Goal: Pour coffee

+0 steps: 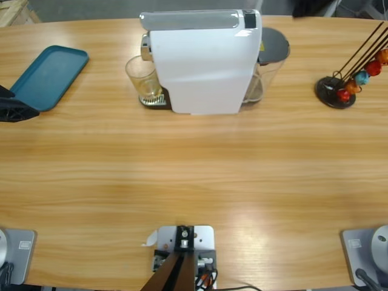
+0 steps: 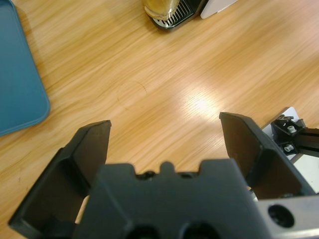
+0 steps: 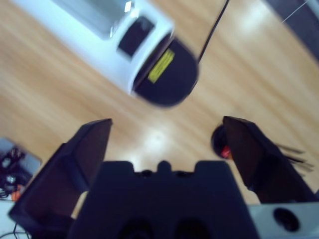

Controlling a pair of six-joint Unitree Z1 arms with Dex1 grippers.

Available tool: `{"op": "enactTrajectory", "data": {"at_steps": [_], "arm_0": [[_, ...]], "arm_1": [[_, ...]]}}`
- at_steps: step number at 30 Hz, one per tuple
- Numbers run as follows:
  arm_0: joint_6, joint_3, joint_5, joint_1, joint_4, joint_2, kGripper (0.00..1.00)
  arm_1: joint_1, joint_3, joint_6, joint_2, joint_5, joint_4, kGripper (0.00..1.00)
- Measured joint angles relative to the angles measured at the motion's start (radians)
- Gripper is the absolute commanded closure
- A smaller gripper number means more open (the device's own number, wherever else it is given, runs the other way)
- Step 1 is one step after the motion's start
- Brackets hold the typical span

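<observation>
Both end effectors, left [image 2: 164, 137] and right [image 3: 167, 132], gape wide, empty; the clear glass [image 1: 143, 79] under the white coffee machine [image 1: 203, 60] awaits grasping; pouring seems unstarted.

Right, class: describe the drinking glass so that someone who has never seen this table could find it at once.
Start at the big white coffee machine at the middle of the table's far edge. At its left end, under the spout, a clear glass stands on the small black drip tray. It is the only see-through cup, unlike the flat teal tray further left.
</observation>
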Motion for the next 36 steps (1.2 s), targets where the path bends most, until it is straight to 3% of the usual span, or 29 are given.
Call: {"op": "enactTrajectory", "data": {"at_steps": [7, 13, 29, 36], "arm_0": [[0.008, 0.012, -0.028, -0.043, -0.014, -0.006, 0.018], [0.01, 0.055, -0.088, -0.103, -0.076, -0.007, 0.018], [0.01, 0.133, -0.096, -0.14, -0.135, -0.054, 0.013], [0.019, 0.243, -0.01, -0.141, -0.384, -0.121, 0.013]], "arm_1": [[0.044, 0.45, 0.0, -0.19, 0.159, -0.27, 0.0], [0.082, 0.658, -0.005, -0.324, 0.221, -0.482, 0.0], [0.108, 0.875, -0.094, -0.478, 0.31, -0.53, 0.0], [0.113, 0.912, -0.123, -0.478, 0.303, -0.582, 0.0]]}}
